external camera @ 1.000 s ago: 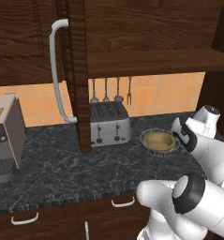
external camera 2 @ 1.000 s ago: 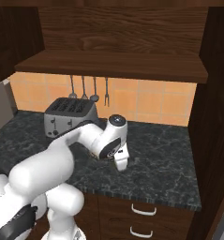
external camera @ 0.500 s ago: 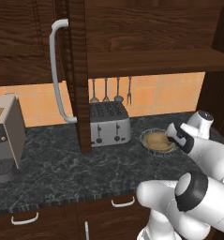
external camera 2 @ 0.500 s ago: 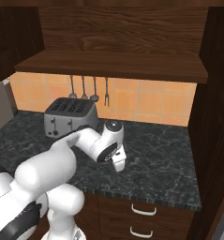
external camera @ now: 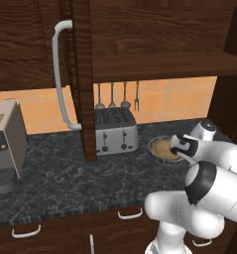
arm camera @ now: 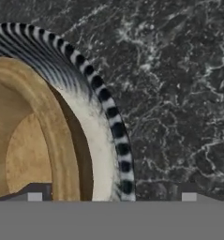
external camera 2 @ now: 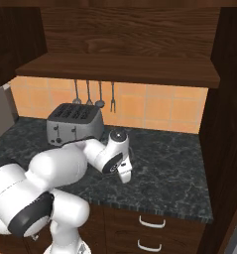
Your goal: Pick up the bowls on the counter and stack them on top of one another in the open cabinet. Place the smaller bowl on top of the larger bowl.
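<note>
Counter unchanged; hand lowered closer over nested bowls, fingers spread.

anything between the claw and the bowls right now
Nothing visible does. In the hand view the open claw hangs right above the tan bowl, which sits inside the larger striped bowl on the counter, one fingertip each side of the rims.

Stone, wood and glazed bowls

The counter is dark marbled stone; the smaller bowl looks matt tan, the larger bowl striped.
</note>
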